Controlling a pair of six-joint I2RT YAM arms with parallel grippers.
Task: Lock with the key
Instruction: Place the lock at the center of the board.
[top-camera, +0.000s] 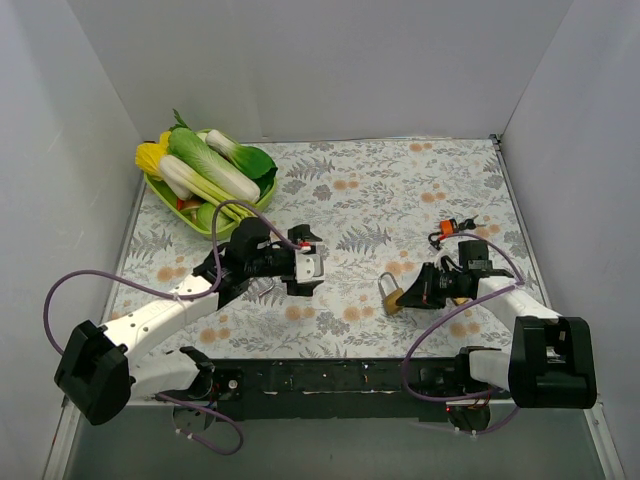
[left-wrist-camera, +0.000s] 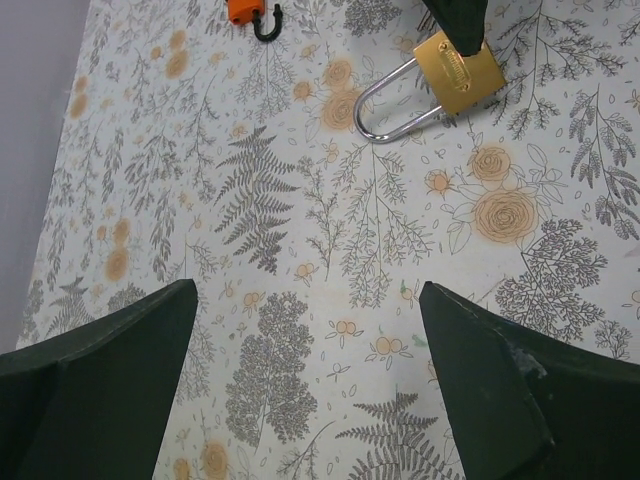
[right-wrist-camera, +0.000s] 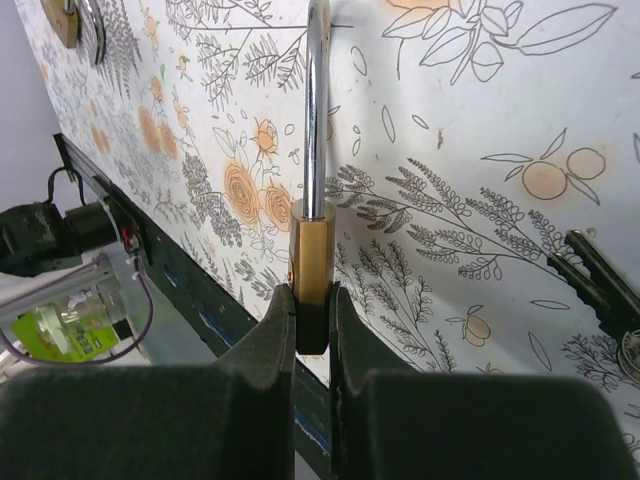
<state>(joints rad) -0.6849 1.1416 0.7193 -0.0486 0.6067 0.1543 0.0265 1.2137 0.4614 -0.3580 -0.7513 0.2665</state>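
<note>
R arm (top-camera: 495, 300) low, jaws pinch padlock (right-wrist-camera: 312, 258) body.

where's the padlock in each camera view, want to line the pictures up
Top external: the padlock sits right of centre, in the lower half, at the tip of the right gripper.
Left wrist: top right, shackle pointing lower left.
Right wrist: dead centre, standing on edge, shackle running to the top.
Shared landmark: the right gripper pinching the padlock's brass body, seen in all three views.
</note>
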